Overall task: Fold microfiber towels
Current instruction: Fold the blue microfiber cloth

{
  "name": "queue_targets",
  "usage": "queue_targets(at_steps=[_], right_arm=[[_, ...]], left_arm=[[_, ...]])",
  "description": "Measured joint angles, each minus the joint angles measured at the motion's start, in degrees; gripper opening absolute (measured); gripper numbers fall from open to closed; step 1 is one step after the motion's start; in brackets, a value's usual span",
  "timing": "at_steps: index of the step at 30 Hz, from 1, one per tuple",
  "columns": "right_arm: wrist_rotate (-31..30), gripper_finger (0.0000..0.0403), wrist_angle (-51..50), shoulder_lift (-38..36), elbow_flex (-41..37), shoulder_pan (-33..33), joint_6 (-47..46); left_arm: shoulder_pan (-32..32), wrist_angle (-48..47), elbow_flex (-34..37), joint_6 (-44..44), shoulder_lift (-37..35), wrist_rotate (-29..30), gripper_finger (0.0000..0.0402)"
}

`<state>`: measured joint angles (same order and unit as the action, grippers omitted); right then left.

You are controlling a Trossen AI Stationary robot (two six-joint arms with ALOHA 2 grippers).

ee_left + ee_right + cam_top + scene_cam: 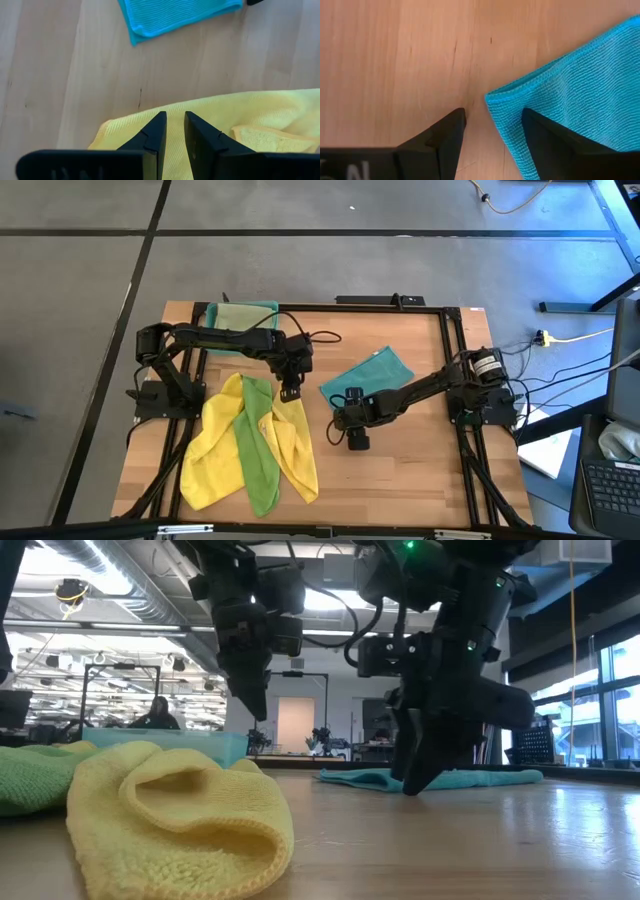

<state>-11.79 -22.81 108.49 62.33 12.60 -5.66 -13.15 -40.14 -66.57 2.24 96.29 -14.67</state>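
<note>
While our left gripper [175, 131] hangs over a yellow towel [240, 127], its two dark fingers [156, 135] stand close together with only a thin gap between them. We see nothing pinched in that gap; the yellow cloth lies under the tips. From the low view this gripper [255, 700] hangs above the cloth, not touching it.

Our right gripper [492, 132] has its fingers [447, 132] wide apart. A corner of the teal towel [580, 95] lies between them, close to one finger, and bare wood is by the other finger. They do not squeeze it. From above, this gripper [356, 435] sits at the near corner of the teal towel [368, 375].

Next to the left fingers, two yellow towels [295, 445] and a bright green towel [258, 450] lie in a loose heap. Behind that arm a pale green towel [240, 315] rests in a see-through teal tray [205, 315].

We work on a light wooden table [400, 470] with a black frame. Around it is a grey floor. Past the table we see a big room with ceiling lights, pipes and windows, and a person [158, 712] sits far away.

On the right gripper we can read only part of a letter, maybe an N.
</note>
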Motion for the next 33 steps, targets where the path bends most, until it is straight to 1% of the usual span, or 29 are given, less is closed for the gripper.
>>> queue_targets(at_steps=[4, 7, 11, 15, 16, 17, 22, 24, 27, 29, 31, 33], right_arm=[[0.84, 0.0202, 0.91, 0.0, -0.55, -0.06, -0.17], [2.89, 0.0178, 1.37, -0.05, -1.02, -0.13, -2.25], [3.9, 0.0116, 1.99, -0.02, -1.32, -0.1, -4.74], [5.44, 0.0034, 3.2, 0.06, -1.38, -0.11, -4.97], [5.9, 0.0019, 3.31, 0.06, -1.32, -0.11, -5.01], [6.52, 0.0011, 3.07, 0.08, -1.15, -0.12, -5.05], [10.89, 0.0015, -1.31, 0.64, 2.64, -0.1, -8.13], [11.12, 0.0008, -4.26, 0.7, 5.69, 0.06, -9.1], [10.56, 0.0007, -7.06, 0.49, 10.72, 0.15, -9.31], [8.5, 0.0008, -10.31, 0.46, 13.38, 0.39, -9.34], [6.4, 0.0006, -13.81, 0.46, 15.47, 0.58, -9.8], [5.84, 0.0004, -16.58, 0.38, 16.46, 0.63, -10.94]], left_arm=[[0.02, -0.02, 0.0, 0.04, 0.0, 0.0, 0.0061], [0.02, -0.02, 0.0, 0.09, 0.0, 0.01, 0.0061], [0.07, -0.03, 0.0, 0.28, 0.0, 0.01, 0.0061], [0.07, -0.07, -0.02, 0.55, 0.0, 0.01, 0.0061], [0.07, -0.07, 0.0, 0.55, 0.0, 0.01, 0.0061], [0.07, -0.07, 0.0, 0.55, 0.0, 0.01, 0.0061], [0.07, -0.05, 0.0, 0.57, 0.0, 0.01, 0.0061], [0.07, 0.11, -0.01, 0.48, 0.0, 0.01, 0.0061], [0.07, 0.24, 0.0, 0.12, 0.0, 0.02, 0.0061], [0.07, 0.25, -0.01, -0.41, 0.0, 0.03, 0.0061], [0.07, 0.27, 0.0, -1.19, 0.0, 0.03, 0.0061], [0.04, 0.31, -0.02, -1.42, 0.0, 0.03, 0.0061]])
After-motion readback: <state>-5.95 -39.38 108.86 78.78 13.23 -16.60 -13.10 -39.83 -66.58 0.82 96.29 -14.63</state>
